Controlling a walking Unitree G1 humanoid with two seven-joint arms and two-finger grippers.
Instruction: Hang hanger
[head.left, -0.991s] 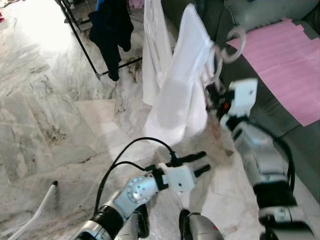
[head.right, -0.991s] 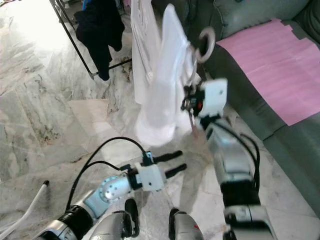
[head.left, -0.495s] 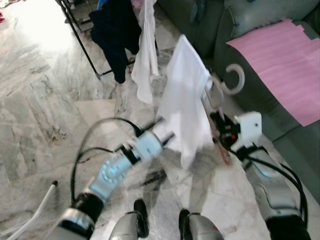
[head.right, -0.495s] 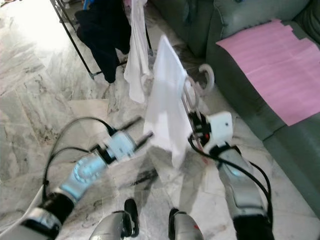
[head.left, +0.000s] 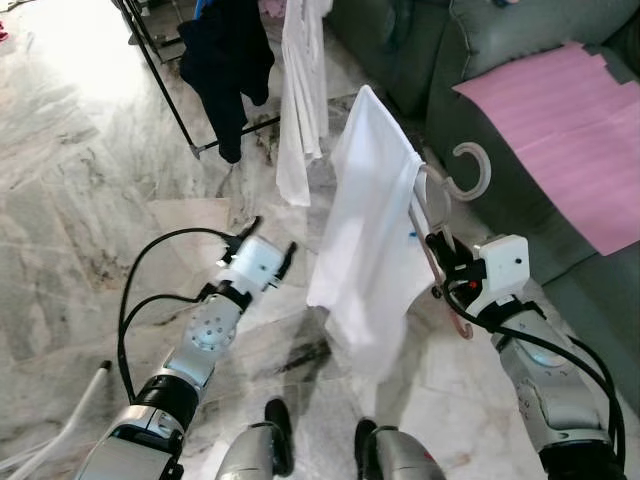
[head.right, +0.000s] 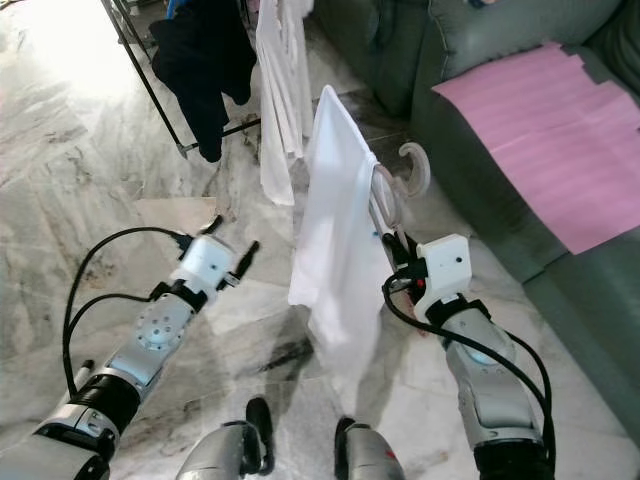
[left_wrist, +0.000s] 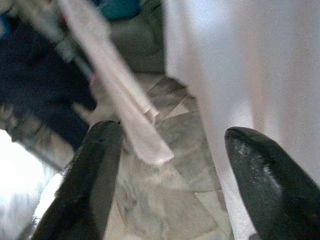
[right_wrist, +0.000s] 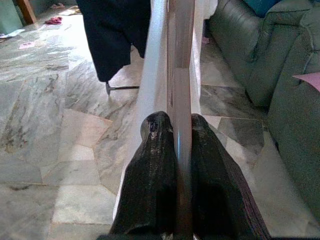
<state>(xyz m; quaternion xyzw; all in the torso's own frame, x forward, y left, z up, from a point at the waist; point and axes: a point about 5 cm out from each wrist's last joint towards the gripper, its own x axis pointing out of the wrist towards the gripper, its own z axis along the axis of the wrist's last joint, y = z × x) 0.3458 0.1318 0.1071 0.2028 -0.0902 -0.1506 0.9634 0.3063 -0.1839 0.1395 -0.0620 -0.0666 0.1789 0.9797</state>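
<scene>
The hanger (head.left: 440, 215) stands nearly upright above the right gripper (head.left: 440, 262), its long axis running up from the fingers with a slight lean, and its pale hook (head.left: 470, 170) curls open at the top, turned toward the grey-green sofa (head.left: 480, 40) on the gripper's outer side. A white garment (head.left: 365, 240) is draped over the hanger and falls down the inner side of the right gripper, its lower hem hanging past the wrist toward the marble floor (head.left: 90, 230). In the right wrist view the two black fingers (right_wrist: 155, 175) are pressed together on the hanger's thin pinkish bar (right_wrist: 181, 75), so the right gripper is clenched on the hanger. Beyond it, farther from the robot, stands a drying rack (head.left: 160, 60) with a dark garment (head.left: 225, 60) and a second white cloth (head.left: 300, 90) hanging; a strip of bare floor lies between that cloth and the held garment. The sofa, partly covered by a pink sheet (head.left: 560, 130), lies near the hook's outer side, leaving less room there. The left gripper (head.left: 272, 245) is raised just beside the draped garment, on its far side from the hanger, apart from it; in the left wrist view its fingers (left_wrist: 100, 170) stand wide apart and hold nothing, with the white garment just next to one fingertip.
</scene>
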